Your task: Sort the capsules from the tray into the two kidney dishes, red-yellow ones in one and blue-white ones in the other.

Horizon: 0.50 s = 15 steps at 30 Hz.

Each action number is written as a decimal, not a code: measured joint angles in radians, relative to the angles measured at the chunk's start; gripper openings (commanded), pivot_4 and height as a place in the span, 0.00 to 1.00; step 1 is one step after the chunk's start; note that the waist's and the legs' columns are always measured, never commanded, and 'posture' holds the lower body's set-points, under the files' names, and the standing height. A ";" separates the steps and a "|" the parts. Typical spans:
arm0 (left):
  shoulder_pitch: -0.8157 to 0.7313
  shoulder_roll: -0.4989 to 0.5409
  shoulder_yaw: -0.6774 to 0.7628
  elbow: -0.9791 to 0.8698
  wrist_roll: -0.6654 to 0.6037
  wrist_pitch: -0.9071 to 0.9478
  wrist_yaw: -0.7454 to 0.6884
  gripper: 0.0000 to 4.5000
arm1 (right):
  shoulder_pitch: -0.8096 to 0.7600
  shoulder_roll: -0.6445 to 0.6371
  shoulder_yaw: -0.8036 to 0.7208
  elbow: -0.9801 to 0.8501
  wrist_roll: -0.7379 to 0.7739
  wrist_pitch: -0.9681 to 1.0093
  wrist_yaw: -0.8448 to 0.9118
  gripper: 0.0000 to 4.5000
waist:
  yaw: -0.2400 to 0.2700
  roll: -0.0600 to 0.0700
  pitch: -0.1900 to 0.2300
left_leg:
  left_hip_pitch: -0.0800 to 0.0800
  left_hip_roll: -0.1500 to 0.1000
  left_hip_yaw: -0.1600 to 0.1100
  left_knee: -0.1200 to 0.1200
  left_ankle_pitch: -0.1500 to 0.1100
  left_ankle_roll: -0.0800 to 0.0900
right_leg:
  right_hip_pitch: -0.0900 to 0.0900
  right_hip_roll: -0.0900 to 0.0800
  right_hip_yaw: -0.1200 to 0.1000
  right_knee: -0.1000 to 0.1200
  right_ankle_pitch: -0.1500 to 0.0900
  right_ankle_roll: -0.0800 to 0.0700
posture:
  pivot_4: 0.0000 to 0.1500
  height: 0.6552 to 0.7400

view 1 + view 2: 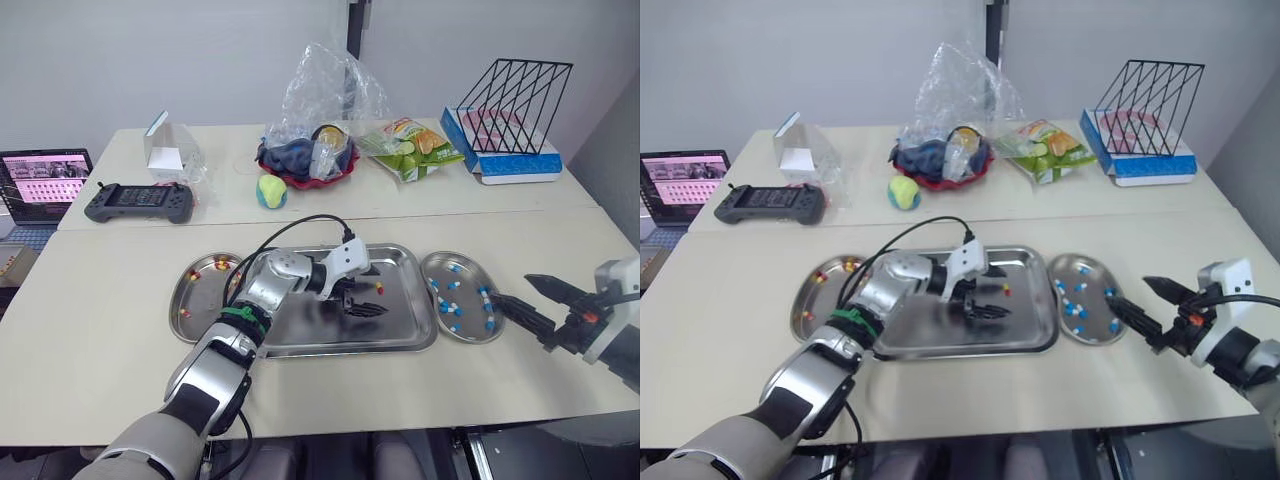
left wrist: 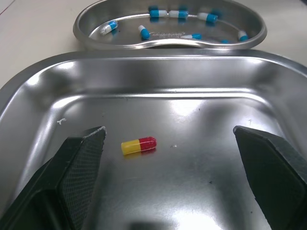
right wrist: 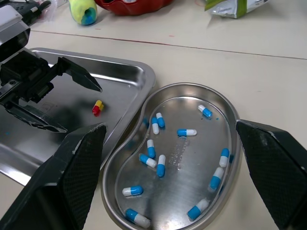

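My left gripper (image 1: 366, 299) is open and low inside the steel tray (image 1: 310, 332). One red-yellow capsule (image 2: 139, 145) lies on the tray floor between its fingers, close to one fingertip (image 2: 91, 143) and apart from both. The left kidney dish (image 1: 205, 300) holds a few red-yellow capsules (image 1: 220, 265). The right kidney dish (image 3: 187, 158) holds several blue-white capsules (image 3: 186, 132). Open and holding nothing, my right gripper (image 1: 527, 296) hovers just right of that dish, pointing toward it.
Off the table's left edge is a laptop; on the far table are a game controller (image 1: 140, 202), a clear box (image 1: 170, 150), a red bowl under a plastic bag (image 1: 310, 160), a ball (image 1: 271, 190), a snack bag (image 1: 410, 145) and a wire rack (image 1: 515, 110). A black cable (image 1: 290, 230) arcs over the tray's left end.
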 measured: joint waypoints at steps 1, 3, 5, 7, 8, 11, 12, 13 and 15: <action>-0.024 -0.020 0.000 0.048 0.017 -0.014 0.016 1.00 | 0.011 0.000 -0.010 0.000 -0.002 0.000 -0.004 1.00 | 0.003 0.000 0.000 | 0.000 0.000 0.000 0.001 0.000 0.000 | 0.000 0.000 0.000 0.000 0.000 0.001 | 1.00 1.00; -0.049 -0.043 0.001 0.097 0.035 -0.027 0.031 1.00 | 0.020 0.000 -0.017 0.002 -0.003 0.000 -0.009 1.00 | 0.005 0.000 0.000 | 0.000 0.000 0.000 0.002 0.000 0.000 | 0.001 0.000 0.000 -0.001 0.001 0.002 | 1.00 1.00; -0.057 -0.061 0.002 0.130 0.045 -0.044 0.024 1.00 | 0.031 0.000 -0.024 0.002 -0.003 0.000 -0.011 1.00 | 0.005 0.000 0.000 | -0.001 -0.001 0.001 0.004 0.000 0.001 | 0.001 0.000 0.000 -0.002 0.001 0.002 | 1.00 1.00; -0.057 -0.070 -0.001 0.147 0.061 -0.063 0.005 1.00 | 0.040 -0.001 -0.028 0.002 -0.004 0.001 -0.015 1.00 | 0.004 0.000 0.000 | -0.002 -0.001 0.001 0.006 0.000 0.001 | 0.001 0.000 0.000 -0.002 0.001 0.002 | 1.00 1.00; -0.059 -0.074 0.000 0.152 0.067 -0.065 0.004 1.00 | 0.044 -0.001 -0.028 0.002 -0.005 0.001 -0.016 1.00 | 0.003 0.000 0.000 | -0.002 -0.001 0.001 0.007 -0.001 0.001 | 0.001 0.000 0.000 -0.002 0.001 0.003 | 1.00 1.00; -0.081 -0.080 0.001 0.180 0.085 -0.069 0.005 0.83 | 0.049 -0.002 -0.028 0.003 -0.011 0.003 -0.020 1.00 | 0.002 0.000 0.000 | -0.001 -0.001 0.001 0.009 -0.004 0.007 | 0.002 0.000 0.001 -0.002 0.002 0.004 | 1.00 1.00; -0.086 -0.085 0.001 0.188 0.092 -0.069 0.008 0.76 | 0.049 -0.002 -0.028 0.004 -0.013 0.004 -0.022 1.00 | 0.002 0.000 0.000 | -0.001 -0.001 0.001 0.009 -0.004 0.007 | 0.003 0.000 0.001 -0.003 0.003 0.005 | 1.00 1.00; -0.092 -0.091 0.002 0.200 0.100 -0.070 0.017 0.68 | 0.048 -0.002 -0.028 0.006 -0.016 0.004 -0.024 1.00 | 0.002 0.000 0.000 | -0.001 -0.001 0.001 0.009 -0.004 0.007 | 0.003 0.000 0.001 -0.003 0.003 0.005 | 1.00 1.00; -0.110 -0.094 0.002 0.222 0.114 -0.079 0.031 0.54 | 0.042 -0.013 -0.025 0.012 -0.023 0.004 -0.026 1.00 | 0.002 0.000 0.000 | -0.001 -0.001 0.001 0.009 -0.004 0.007 | 0.005 0.000 0.001 -0.005 0.005 0.006 | 1.00 1.00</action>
